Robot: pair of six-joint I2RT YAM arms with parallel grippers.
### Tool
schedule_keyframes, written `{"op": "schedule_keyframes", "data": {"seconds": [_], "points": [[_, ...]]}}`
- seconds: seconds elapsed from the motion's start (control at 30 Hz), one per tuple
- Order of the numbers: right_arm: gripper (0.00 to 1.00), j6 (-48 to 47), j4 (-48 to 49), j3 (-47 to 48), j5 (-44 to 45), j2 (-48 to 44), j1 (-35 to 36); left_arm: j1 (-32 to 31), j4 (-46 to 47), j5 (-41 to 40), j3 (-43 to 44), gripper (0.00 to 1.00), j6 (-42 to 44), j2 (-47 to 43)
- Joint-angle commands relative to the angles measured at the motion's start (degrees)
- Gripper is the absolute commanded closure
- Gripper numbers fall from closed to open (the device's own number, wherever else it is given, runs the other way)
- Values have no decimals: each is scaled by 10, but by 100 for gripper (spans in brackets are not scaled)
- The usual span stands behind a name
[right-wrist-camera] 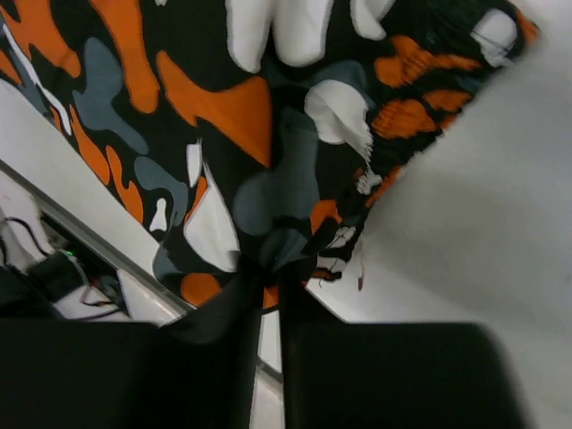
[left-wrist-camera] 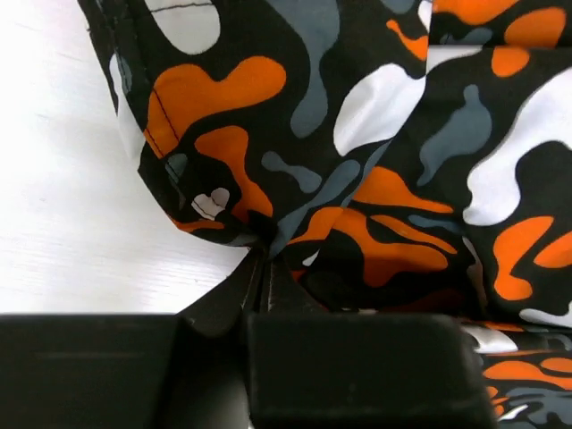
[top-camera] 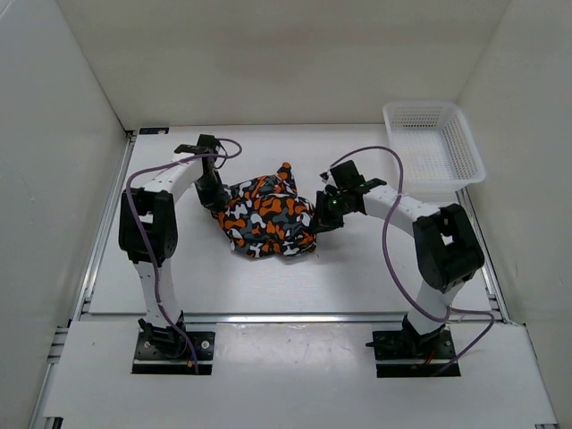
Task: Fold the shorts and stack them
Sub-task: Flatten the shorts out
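The shorts (top-camera: 268,219), printed in orange, black, grey and white blotches, lie bunched in a heap at the table's middle. My left gripper (top-camera: 217,202) is at the heap's left edge, and in the left wrist view it (left-wrist-camera: 262,239) is shut on a pinched fold of the shorts (left-wrist-camera: 375,170). At the heap's right edge my right gripper (top-camera: 320,220) is also on the cloth. In the right wrist view it (right-wrist-camera: 268,259) is shut on a gathered fold near the hem of the shorts (right-wrist-camera: 241,107), which hang slightly lifted off the table.
A white mesh basket (top-camera: 434,143) stands at the back right corner. White walls close in the table at the left, back and right. A metal rail (top-camera: 295,317) runs along the near edge in front of the arm bases.
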Motion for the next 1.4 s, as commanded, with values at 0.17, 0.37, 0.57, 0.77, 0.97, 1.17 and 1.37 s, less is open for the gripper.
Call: {"op": "schedule_keyframes", "data": {"seconds": [0.17, 0.37, 0.57, 0.77, 0.97, 1.17, 1.37], "points": [[100, -19, -61, 230, 66, 15, 7, 12, -54, 17, 173, 90, 10, -22], [100, -70, -132, 513, 124, 26, -15, 49, -131, 64, 444, 90, 10, -37], [100, -173, -122, 485, 214, -85, 9, 64, -63, 77, 344, 90, -15, -201], [28, -191, 60, -35, 514, -356, 127, 6, 69, 85, -113, 31, -53, -415], [1, 81, -90, -237, 591, -467, 153, 0, 86, 76, -300, 5, -63, -474], [30, 100, -95, -195, 531, -430, 130, 27, 54, 4, -262, 56, -76, -429], [13, 140, -164, -114, 364, -338, 19, 40, 20, -8, -238, 5, -88, -337]]}}
